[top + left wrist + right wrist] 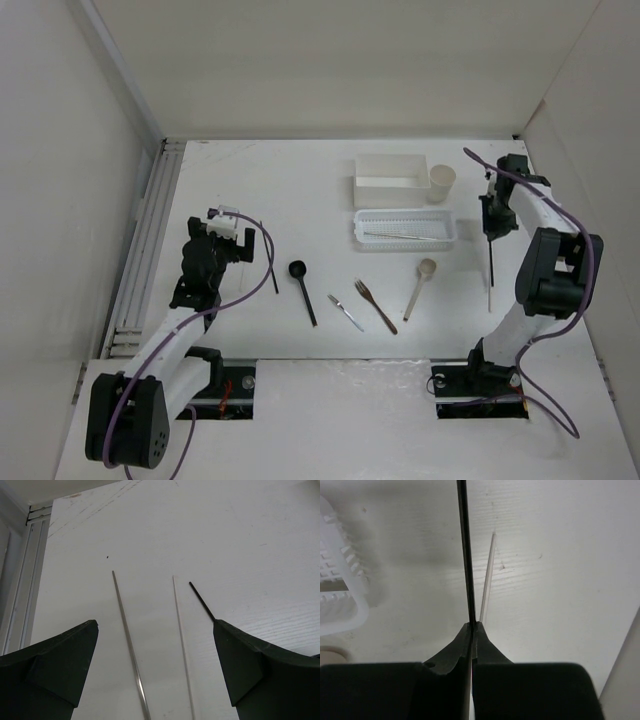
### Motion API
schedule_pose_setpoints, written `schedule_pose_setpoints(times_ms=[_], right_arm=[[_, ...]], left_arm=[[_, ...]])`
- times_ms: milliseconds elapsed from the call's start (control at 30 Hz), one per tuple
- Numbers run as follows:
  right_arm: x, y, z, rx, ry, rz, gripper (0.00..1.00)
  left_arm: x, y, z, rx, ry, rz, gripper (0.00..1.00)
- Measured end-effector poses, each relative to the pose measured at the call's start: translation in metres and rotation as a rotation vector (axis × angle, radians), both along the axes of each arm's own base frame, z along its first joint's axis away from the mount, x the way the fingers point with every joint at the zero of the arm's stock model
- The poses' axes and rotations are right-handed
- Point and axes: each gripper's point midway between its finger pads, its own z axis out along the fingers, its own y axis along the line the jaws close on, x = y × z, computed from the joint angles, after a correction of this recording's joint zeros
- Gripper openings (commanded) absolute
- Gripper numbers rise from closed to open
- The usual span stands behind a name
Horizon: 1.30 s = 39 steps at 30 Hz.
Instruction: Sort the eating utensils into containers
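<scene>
From above, the right claw (489,218) is pinching a dark chopstick (491,262) just right of the basket (446,240). At the left wrist, the left claw (155,622) is hanging spread over two silvery sticks (127,640) and a dark stick (201,600). At the right wrist, the fingers (447,655) are pressing together on the dark chopstick.

No legible text anywhere.

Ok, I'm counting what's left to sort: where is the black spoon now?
In the top view, the black spoon lies on the table left of centre, between a thin dark chopstick on its left and the small silver fork on its right.
</scene>
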Motion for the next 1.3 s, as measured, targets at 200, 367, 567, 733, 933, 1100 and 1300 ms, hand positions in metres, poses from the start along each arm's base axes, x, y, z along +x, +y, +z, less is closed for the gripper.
schedule_pose_setpoints(times_ms=[200,367,567,733,933,1100,1300], right_arm=[[0.022,0.003,0.038,-0.115,-0.082,0.142,0.00],[0.046,0.069,0.114,-0.284,-0.285,0.515,0.00],[0.056,0.156,0.142,-0.366,-0.385,0.957,0.00],[0.063,0.203,0.110,-0.402,-0.308,1.294,0.00],[0.078,0.231,0.057,-0.398,-0.163,1.526,0.00],[0.074,0.230,0.042,-0.401,-0.103,1.604,0.00],[0.067,0.233,0.032,-0.387,-0.080,1.661,0.02]], left_arm=[[0.000,0.000,-0.002,0.012,0.004,-0.002,1.00],[0.001,0.000,-0.005,0.013,0.014,-0.004,1.00],[0.001,0.000,-0.005,0.023,0.013,-0.006,1.00],[0.001,0.001,-0.005,0.031,0.012,-0.008,1.00],[0.000,0.002,-0.007,0.040,0.019,-0.006,1.00],[-0.001,0.004,-0.008,0.046,0.025,-0.003,1.00],[-0.001,0.004,-0.007,0.051,0.024,-0.005,1.00]])
